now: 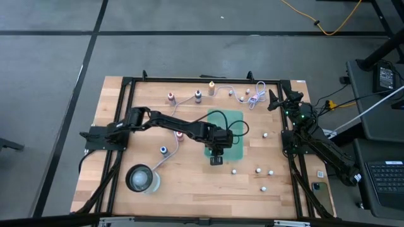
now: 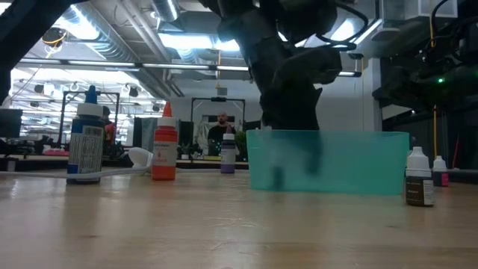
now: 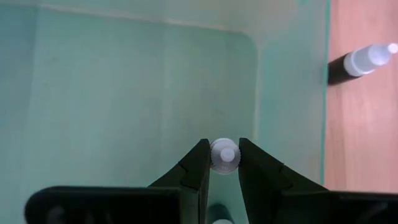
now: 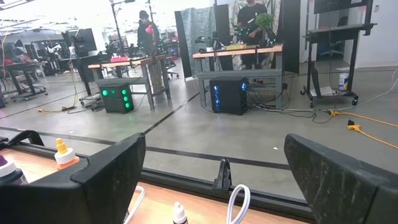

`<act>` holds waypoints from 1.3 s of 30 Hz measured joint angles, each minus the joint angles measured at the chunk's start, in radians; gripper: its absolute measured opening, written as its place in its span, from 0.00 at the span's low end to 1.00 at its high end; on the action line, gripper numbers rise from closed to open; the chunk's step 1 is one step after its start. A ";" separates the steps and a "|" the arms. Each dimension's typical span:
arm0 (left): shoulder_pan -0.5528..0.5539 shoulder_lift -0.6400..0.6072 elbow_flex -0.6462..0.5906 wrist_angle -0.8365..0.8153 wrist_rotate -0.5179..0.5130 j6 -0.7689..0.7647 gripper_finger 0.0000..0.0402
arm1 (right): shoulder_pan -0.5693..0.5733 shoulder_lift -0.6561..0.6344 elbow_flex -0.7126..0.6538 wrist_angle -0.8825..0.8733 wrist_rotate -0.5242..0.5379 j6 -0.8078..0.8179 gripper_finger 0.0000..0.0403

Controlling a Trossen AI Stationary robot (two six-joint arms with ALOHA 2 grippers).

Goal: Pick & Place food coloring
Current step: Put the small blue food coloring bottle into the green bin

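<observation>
My left gripper (image 3: 224, 163) reaches down into the teal bin (image 1: 235, 120), shut on a small food coloring bottle whose white cap (image 3: 224, 154) shows between the fingers. In the low view the arm (image 2: 287, 90) stands over the bin (image 2: 351, 161). Other food coloring bottles stand upright on the wood: red (image 1: 170, 96), dark (image 1: 197, 95), orange (image 1: 211, 86), blue (image 1: 163, 150), and several white-capped ones (image 1: 258, 169) near the right. My right gripper (image 4: 214, 165) waits open at the table's right edge (image 1: 291, 104). My left gripper pinches the bottle's white ribbed cap (image 3: 214, 158) between its two fingertips, one on each side. The fingers come from above, slanting down into the bin. The bottle stands upright, cap up; its body is hidden below the fingers, so whether it rests on the bin's floor I cannot tell.
A dark bottle with a white cap (image 3: 360, 61) stands on the wood just outside the bin's wall. A round clear glass container (image 1: 140, 178) sits near the front left. A white cable (image 1: 222, 88) runs along the far side. The black frame (image 1: 202, 81) borders the table.
</observation>
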 joint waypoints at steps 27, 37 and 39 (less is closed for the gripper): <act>-0.007 0.006 -0.001 -0.055 0.036 0.027 0.16 | 0.000 0.000 0.000 0.000 0.000 0.000 0.95; -0.004 0.006 -0.001 -0.059 0.036 0.027 0.20 | 0.000 0.000 0.000 0.000 0.000 0.000 0.95; -0.004 0.006 -0.001 -0.060 0.036 0.027 0.22 | 0.000 0.000 0.000 0.000 0.000 0.000 0.95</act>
